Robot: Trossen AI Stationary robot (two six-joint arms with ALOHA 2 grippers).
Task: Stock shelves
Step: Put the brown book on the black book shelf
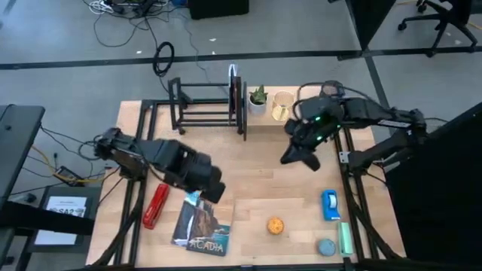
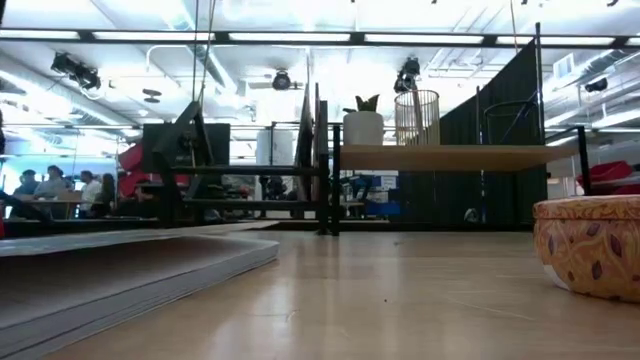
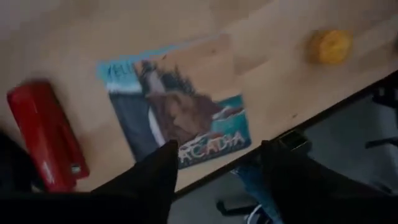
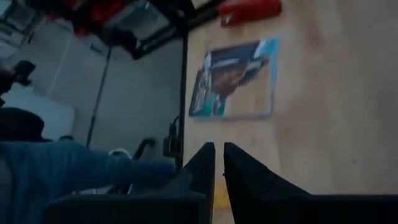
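Materials and surface finishes on the worktable.
Table [image 1: 256, 192]: pale, smooth wood with a slight sheen. Rack [image 1: 203, 105]: black metal bars. Plank shelf [image 2: 450, 157]: pale wood on black posts. Magazine [image 1: 202, 223]: glossy printed paper. Stapler [image 1: 155, 205]: shiny red casing. Basket [image 2: 416, 117]: thin gold wire.

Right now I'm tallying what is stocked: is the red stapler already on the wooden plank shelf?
No, the red stapler lies on the tabletop beside the magazine, far from the wooden plank shelf.
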